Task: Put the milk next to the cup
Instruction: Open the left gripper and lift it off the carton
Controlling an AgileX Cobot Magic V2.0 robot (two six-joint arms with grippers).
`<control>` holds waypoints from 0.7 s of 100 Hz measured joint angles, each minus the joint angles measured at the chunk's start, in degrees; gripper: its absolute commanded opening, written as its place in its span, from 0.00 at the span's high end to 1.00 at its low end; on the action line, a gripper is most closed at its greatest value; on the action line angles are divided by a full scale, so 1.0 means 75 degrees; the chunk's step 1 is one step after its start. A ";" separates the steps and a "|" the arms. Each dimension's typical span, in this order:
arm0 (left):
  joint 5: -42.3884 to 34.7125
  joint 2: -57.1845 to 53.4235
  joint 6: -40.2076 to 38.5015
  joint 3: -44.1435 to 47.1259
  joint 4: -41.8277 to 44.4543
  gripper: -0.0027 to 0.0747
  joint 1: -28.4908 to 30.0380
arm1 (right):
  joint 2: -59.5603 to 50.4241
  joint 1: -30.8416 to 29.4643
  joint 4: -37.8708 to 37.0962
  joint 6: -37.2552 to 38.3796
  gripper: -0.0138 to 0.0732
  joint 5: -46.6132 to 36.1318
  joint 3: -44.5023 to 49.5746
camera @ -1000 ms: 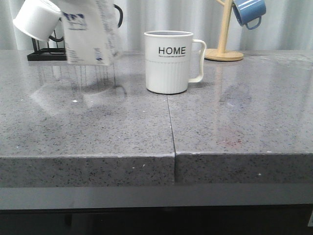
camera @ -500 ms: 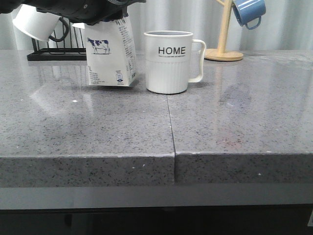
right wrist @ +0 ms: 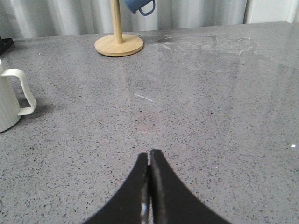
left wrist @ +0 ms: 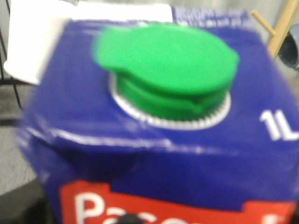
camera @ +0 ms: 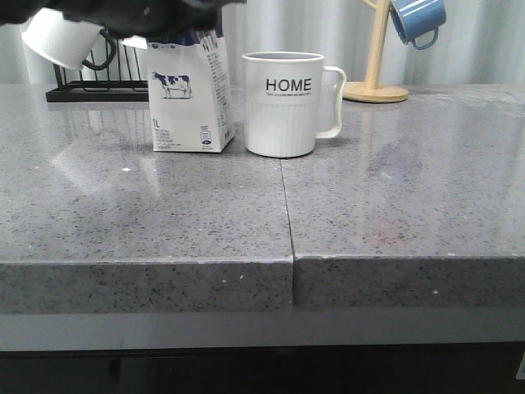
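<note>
Currently you have: right gripper (right wrist: 149, 186), fingers pressed together, empty, well off to the right. Milk (camera: 191, 94), upright on the counter (camera: 246, 213), just left of the cup (camera: 283, 103), directly beneath the left gripper (camera: 131, 15); its fingers are open at least partly, but whether they are moving you cannot tell.

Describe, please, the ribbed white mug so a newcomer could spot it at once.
On the grey speckled stone counter, look near the middle seam. The ribbed white mug stands right of the cow-printed white milk carton; alone among the mugs here, it reads "HOME" in black.
</note>
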 measured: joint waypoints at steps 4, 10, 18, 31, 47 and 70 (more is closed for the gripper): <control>-0.0078 -0.0019 0.0015 -0.0049 0.0037 0.15 -0.0018 | 0.0000 0.0000 0.0000 0.0000 0.98 0.0000 0.0000; -0.0134 -0.0066 0.0014 -0.0102 0.0037 0.10 -0.0036 | 0.0000 0.0000 0.0000 0.0000 0.98 0.0000 0.0000; -0.0149 -0.0100 0.0014 -0.0115 0.0037 0.09 -0.0036 | 0.0000 0.0000 0.0000 0.0000 0.98 0.0000 0.0000; -0.0072 -0.0100 0.0014 -0.0115 -0.0026 0.09 -0.0036 | 0.0000 0.0000 0.0000 0.0000 0.98 0.0000 0.0000; 0.0225 -0.0118 0.0014 0.0015 -0.0072 0.09 -0.0036 | 0.0000 0.0000 0.0000 0.0000 0.98 0.0000 0.0000; 0.0350 -0.0480 0.0014 0.0501 -0.0149 0.09 -0.0118 | 0.0000 0.0000 0.0000 0.0000 0.98 0.0000 0.0000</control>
